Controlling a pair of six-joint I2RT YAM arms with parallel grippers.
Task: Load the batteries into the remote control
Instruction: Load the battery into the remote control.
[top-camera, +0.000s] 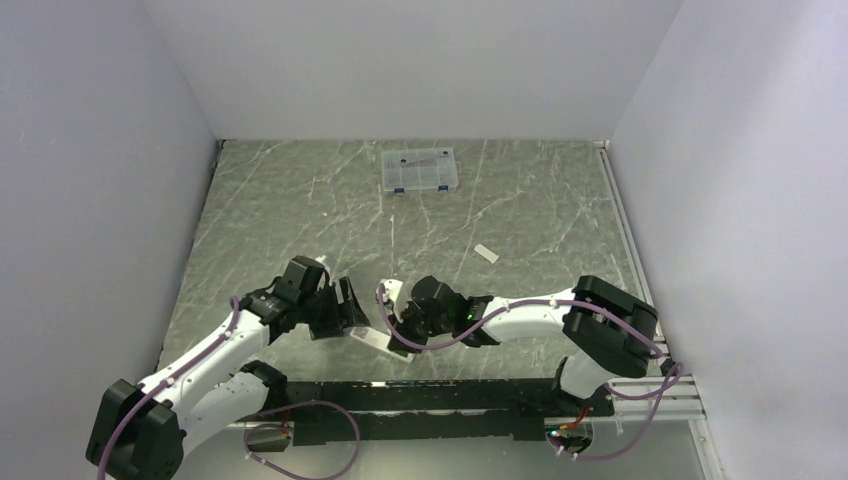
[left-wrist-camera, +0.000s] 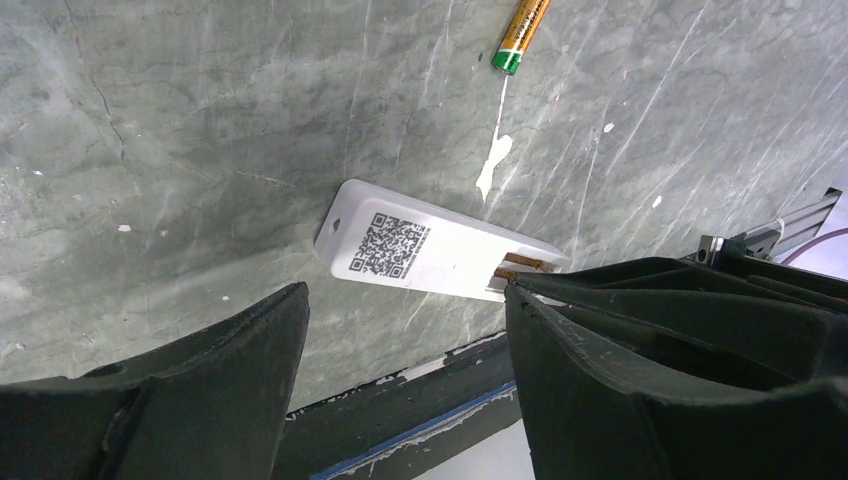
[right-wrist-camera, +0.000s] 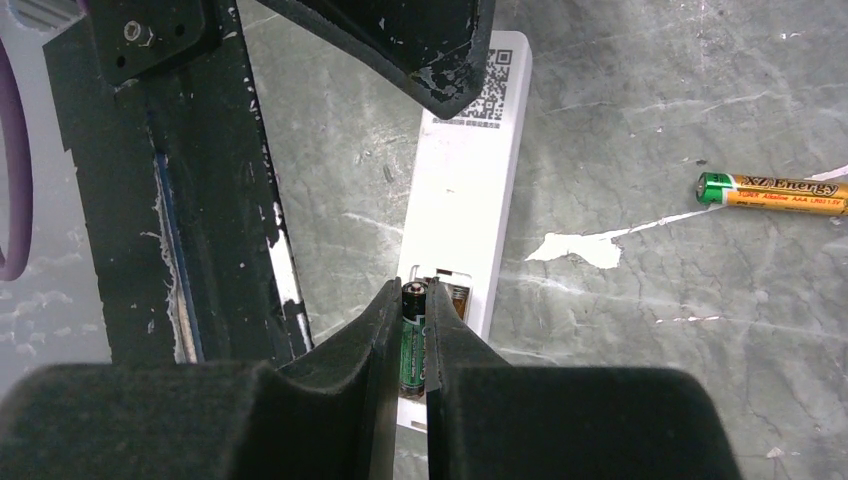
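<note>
The remote control (left-wrist-camera: 440, 250) lies back up on the marble table, a QR label at one end and its open battery compartment (right-wrist-camera: 458, 292) at the other. My right gripper (right-wrist-camera: 413, 295) is shut on a green and black battery (right-wrist-camera: 414, 335), held lengthwise right over that compartment. A second battery (right-wrist-camera: 775, 190), orange with a green end, lies loose on the table to the side; it also shows at the top of the left wrist view (left-wrist-camera: 522, 35). My left gripper (left-wrist-camera: 405, 300) stands open just short of the remote's label end, holding nothing. From above, both grippers (top-camera: 345, 305) (top-camera: 400, 318) meet at the remote (top-camera: 372, 340).
A small flat white cover piece (top-camera: 486, 253) lies further back on the table. A clear compartment box with blue latches (top-camera: 420, 170) stands at the far edge. The black rail (top-camera: 440, 395) of the table's near edge runs right beside the remote. White walls enclose three sides.
</note>
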